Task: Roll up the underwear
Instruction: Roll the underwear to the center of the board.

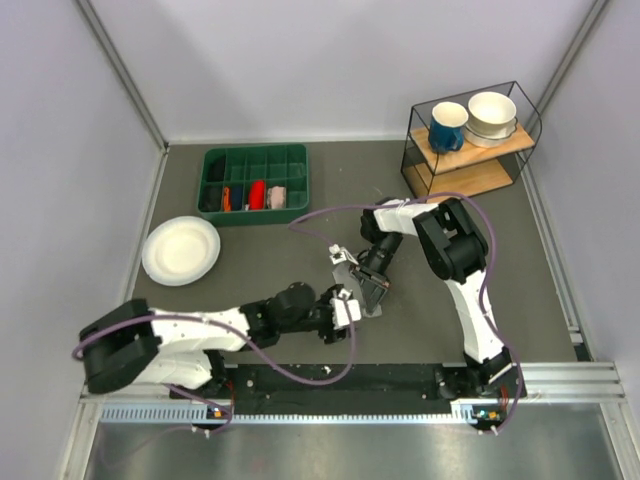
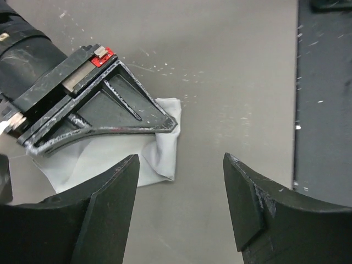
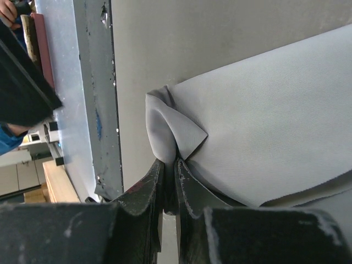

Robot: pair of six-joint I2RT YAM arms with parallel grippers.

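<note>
Left pincer and right pincer meet just short of the middle of the bench, toward its near edge. The left arm lies low, reaching in from the near left corner. The right arm rises from the near right corner and bends back down. Only a small pale patch of the underwear shows beneath the two tips. A green tray with small cloth rolls sits by the far edge, left of centre. A white plate lies near the left edge. A wire shelf in the far right corner carries a blue mug and white bowls.

From the left wrist, the left pincer stands wide apart with nothing between its fingers, hovering just off the cloth. The underwear lies flat on the bench with one edge folded over. The tip of the right pincer rests on its corner.

From the right wrist, the right pincer is closed tight, nipping a small puckered fold at the edge of the underwear. The remaining light grey cloth spreads smooth to the right.
</note>
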